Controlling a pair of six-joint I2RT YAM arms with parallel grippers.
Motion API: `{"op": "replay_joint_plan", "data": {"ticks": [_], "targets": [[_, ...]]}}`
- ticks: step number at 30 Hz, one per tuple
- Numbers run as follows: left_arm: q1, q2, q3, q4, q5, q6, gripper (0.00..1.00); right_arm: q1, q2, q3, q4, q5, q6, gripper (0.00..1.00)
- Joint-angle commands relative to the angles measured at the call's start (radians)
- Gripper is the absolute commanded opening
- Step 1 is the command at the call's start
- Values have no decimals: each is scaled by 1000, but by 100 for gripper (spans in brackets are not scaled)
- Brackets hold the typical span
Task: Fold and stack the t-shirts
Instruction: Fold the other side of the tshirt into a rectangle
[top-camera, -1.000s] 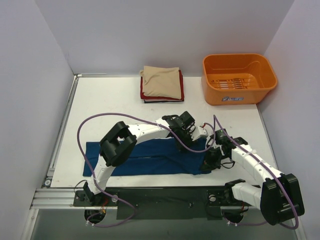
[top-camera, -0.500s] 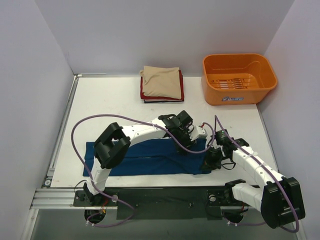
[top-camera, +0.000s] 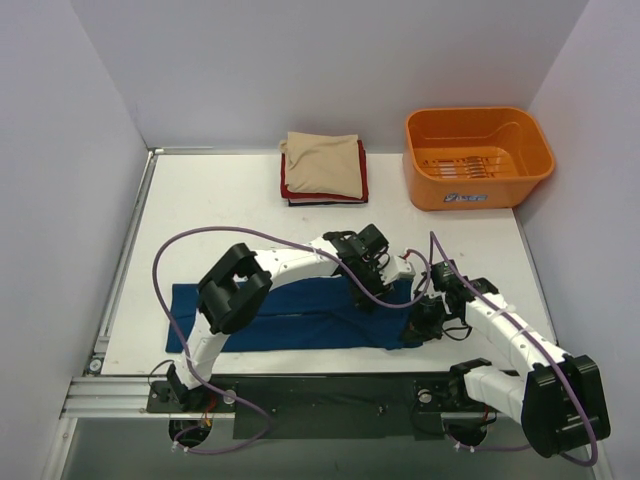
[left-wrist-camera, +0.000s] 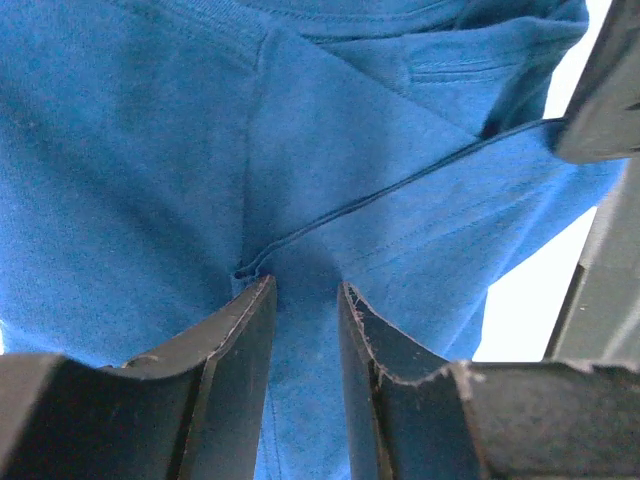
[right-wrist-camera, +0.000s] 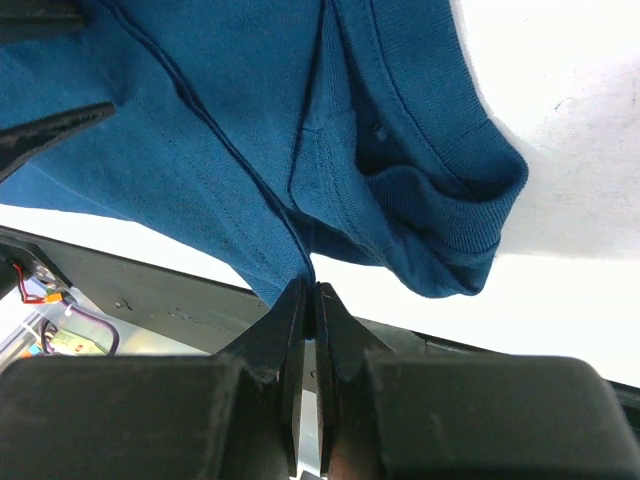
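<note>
A dark blue t-shirt (top-camera: 290, 315) lies folded into a long band across the near part of the table, its collar end (right-wrist-camera: 455, 175) bunched at the right. My left gripper (top-camera: 383, 280) hovers low over the shirt's right part; in the left wrist view its jaws (left-wrist-camera: 305, 290) stand apart, open, with blue cloth (left-wrist-camera: 150, 150) and a hem ridge showing below the gap. My right gripper (top-camera: 418, 325) is at the shirt's near right corner, shut (right-wrist-camera: 312, 288) on a pinch of the shirt's edge (right-wrist-camera: 230, 120). A stack of folded t-shirts (top-camera: 322, 168), beige on top of red and dark, sits at the back.
An orange plastic tub (top-camera: 476, 157) stands at the back right. White walls close in the table on the left, back and right. A black base strip (top-camera: 330, 395) runs along the near edge, close under the right gripper.
The left gripper's jaws have parted over the blue cloth. The left arm's elbow swung slightly left and back. The right gripper has kept its pinch in place.
</note>
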Motion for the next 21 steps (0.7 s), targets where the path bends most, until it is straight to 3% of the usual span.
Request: {"op": "replay_joint_plan", "data": {"ticks": [1, 12, 13, 16, 21], "targets": [[9, 14, 51, -7, -52, 9, 41, -9, -24, -14, -28, -12, 7, 0], [-13, 32, 40, 16, -125, 14, 41, -11, -15, -14, -24, -18, -2, 0], [-14, 37, 40, 16, -132, 12, 38, -11, -16, -15, -24, -17, 1, 0], [-13, 40, 43, 13, -138, 6, 0, -11, -15, -10, -24, -18, 1, 0], [7, -12, 52, -13, -78, -9, 0, -12, -29, 13, -34, -23, 3, 0]]}}
